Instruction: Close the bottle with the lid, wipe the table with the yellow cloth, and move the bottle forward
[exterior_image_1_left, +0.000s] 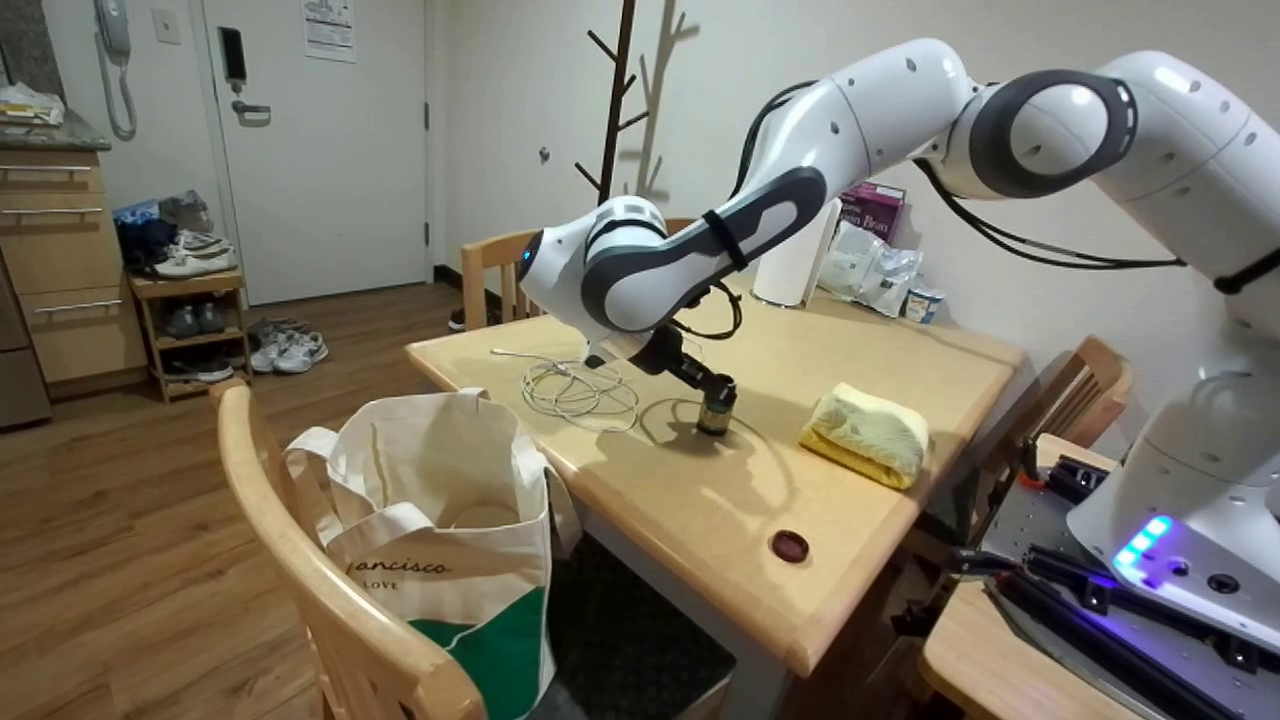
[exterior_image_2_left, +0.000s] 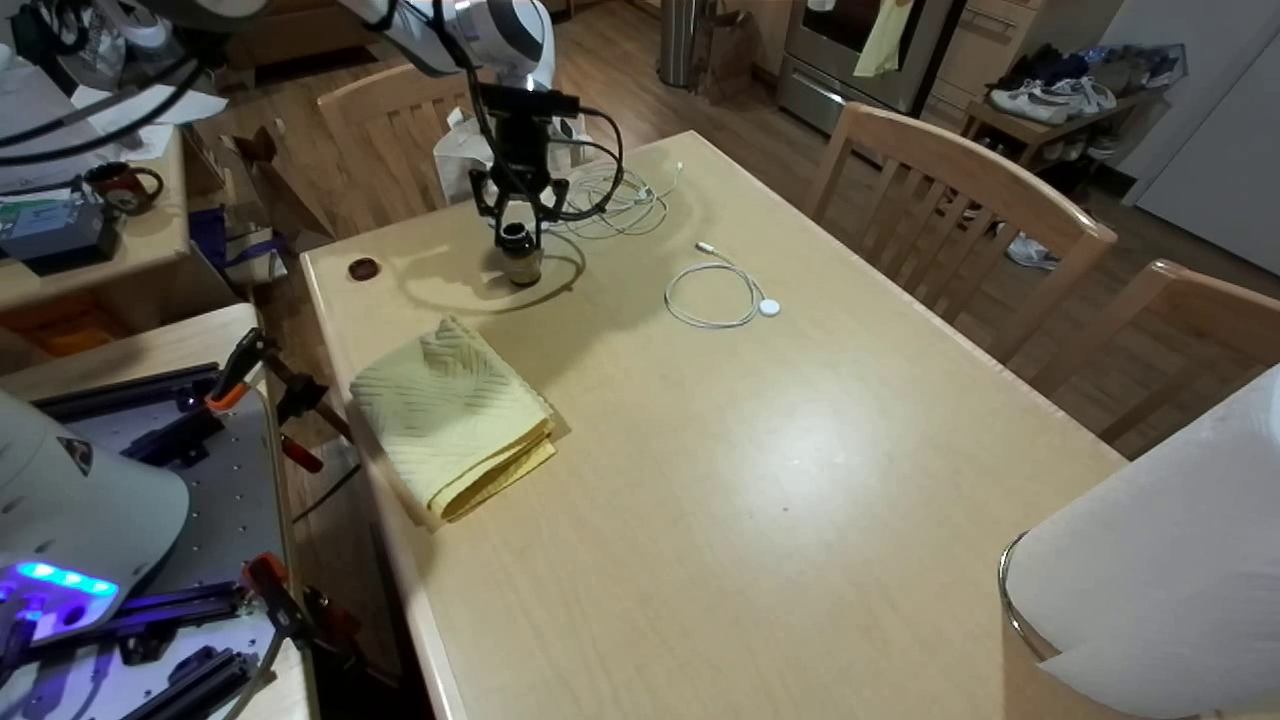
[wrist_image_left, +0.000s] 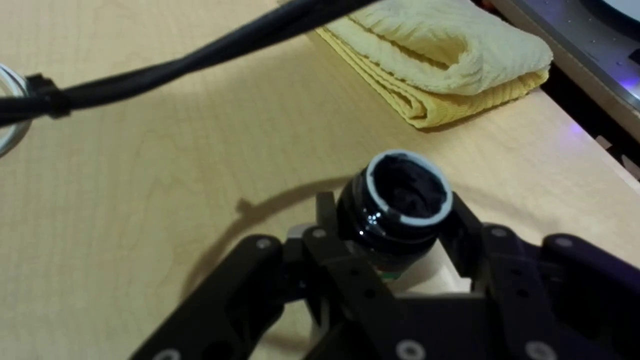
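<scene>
Table (exterior_image_2_left: 700, 540): light wood with rounded corners, spread beneath my claw (wrist_image_left: 392, 222) in both exterior views. Tote bag (exterior_image_1_left: 455, 550): cream and green, beyond the table's edge, to one side of my claw. Paper roll (exterior_image_2_left: 1150, 590): white, standing across the table, well apart from my claw. Yellow cloth (exterior_image_1_left: 866, 437): folded, near my claw, on the side toward my base (exterior_image_1_left: 1190, 480). Cable (exterior_image_1_left: 575, 395): white, in loose loops near my claw, on the side away from my base. Claw: my black fingers (wrist_image_left: 327, 212) stand parted by the bottle's (wrist_image_left: 385, 227) width, one pressed to each side of it. Bottle: small, dark, roughly upright, gripped within my claw; in the wrist view its mouth shows a pale rim around a dark interior. Its foot touches the table. Lid (exterior_image_1_left: 790, 546): dark red-brown disc, flat on the table, apart from my claw and nearer my base.
</scene>
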